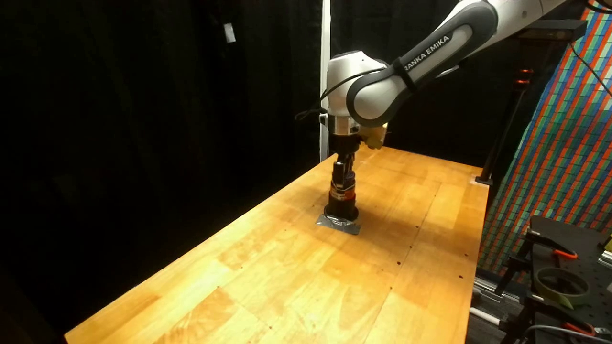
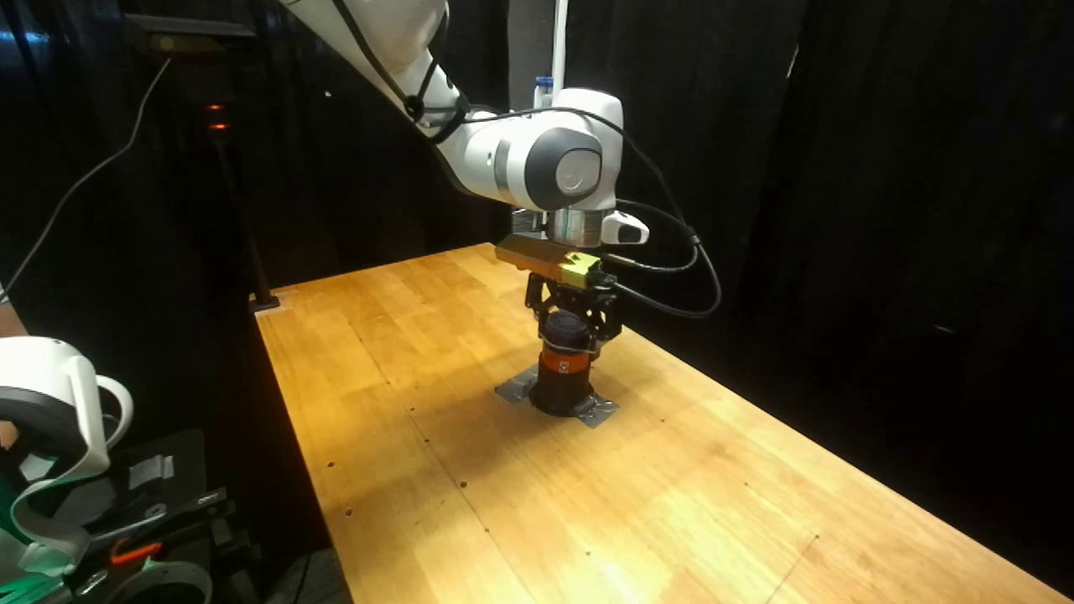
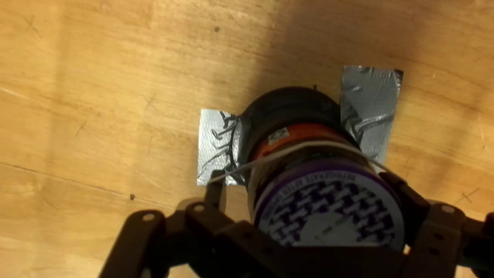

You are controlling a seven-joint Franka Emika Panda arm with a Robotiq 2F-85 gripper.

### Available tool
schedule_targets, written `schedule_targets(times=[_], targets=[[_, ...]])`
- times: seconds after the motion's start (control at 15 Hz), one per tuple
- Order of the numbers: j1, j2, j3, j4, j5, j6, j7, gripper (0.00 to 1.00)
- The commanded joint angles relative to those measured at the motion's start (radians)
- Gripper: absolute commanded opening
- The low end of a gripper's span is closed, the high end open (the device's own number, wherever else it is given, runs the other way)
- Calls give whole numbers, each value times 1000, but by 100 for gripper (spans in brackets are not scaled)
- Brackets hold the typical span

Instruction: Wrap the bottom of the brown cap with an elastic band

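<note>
Gripper [image 3: 305,183] stands wide astride the jar [image 3: 326,193]; elastic band [image 3: 313,143] stretches between its fingers [image 3: 215,194].
Wrist view: the fingers stand at the jar's 9 and 3 o'clock; the band crosses its 12 o'clock side, above the orange label [image 2: 565,362]. The jar sits upright in a black base [image 2: 560,396] on the table [image 1: 306,282]; tape [image 3: 371,100] lies at 10 and 1 o'clock.

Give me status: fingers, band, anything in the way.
Fingers open, either side of upright purple-lidded jar. Elastic band stretched between them. Possibly in the way: black base hiding jar's bottom, duct tape beside.
</note>
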Motion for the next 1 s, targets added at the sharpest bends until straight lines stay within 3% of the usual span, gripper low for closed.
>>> schedule_targets(times=[0.0, 0.53, 0.6, 0.67, 0.93], targets=[[-41, -42, 22, -45, 35, -77, -29, 100], [-84, -161, 31, -232, 81, 1, -43, 100], [-89, -177, 33, -253, 87, 6, -50, 76], [-93, -196, 36, -282, 95, 29, -54, 75], [-125, -264, 65, -388, 174, 149, -115, 42]])
